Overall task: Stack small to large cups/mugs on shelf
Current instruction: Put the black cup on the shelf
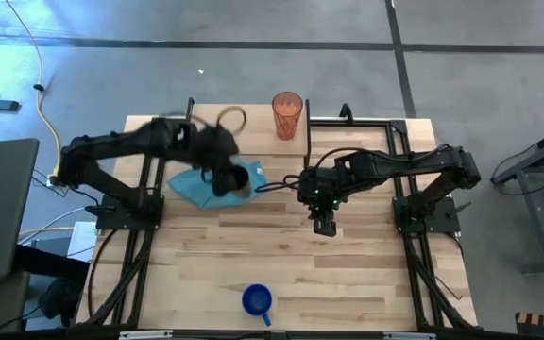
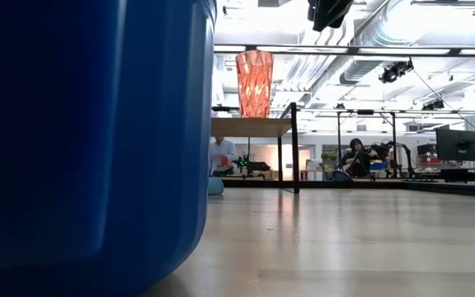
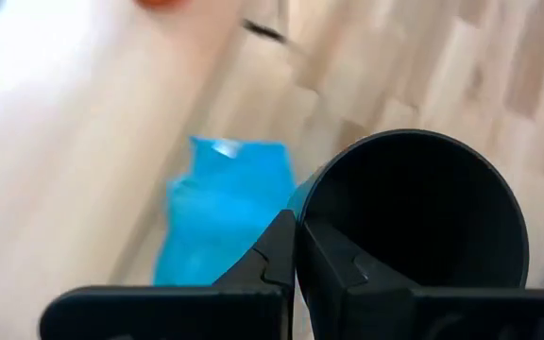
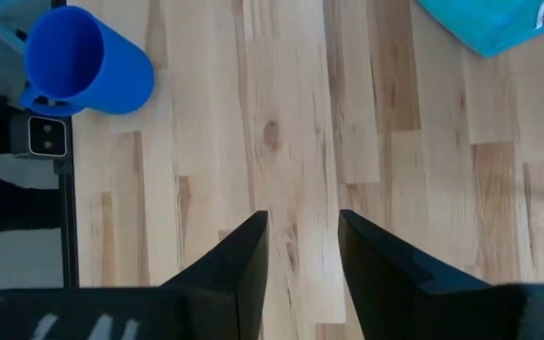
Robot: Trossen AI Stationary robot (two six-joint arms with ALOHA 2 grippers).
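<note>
The small blue mug (image 1: 257,300) is found on its own at the near edge of the table (image 1: 366,283), well apart from both arms, handle toward the near side. Farther in, right of centre, the right gripper (image 4: 302,247) is held above bare wood with its fingers parted and nothing between them. On the left, over the teal cloth (image 1: 195,185), the left gripper (image 3: 296,247) is seen pinched shut on the rim of the black cup (image 3: 414,212): one finger appears to lie inside the wall and one outside, so the cup hangs open-mouthed to one side of the jaws rather than between them. At the far edge the red-orange tumbler (image 1: 287,114) is seen standing upright on the shelf (image 2: 250,126). The step in hand is judged to be carrying the black cup toward the shelf. For this to go well, the rim pinch should be kept firm, the cup kept from swinging, its base carried clear of the shelf top, and the tumbler not knocked during the approach.
</note>
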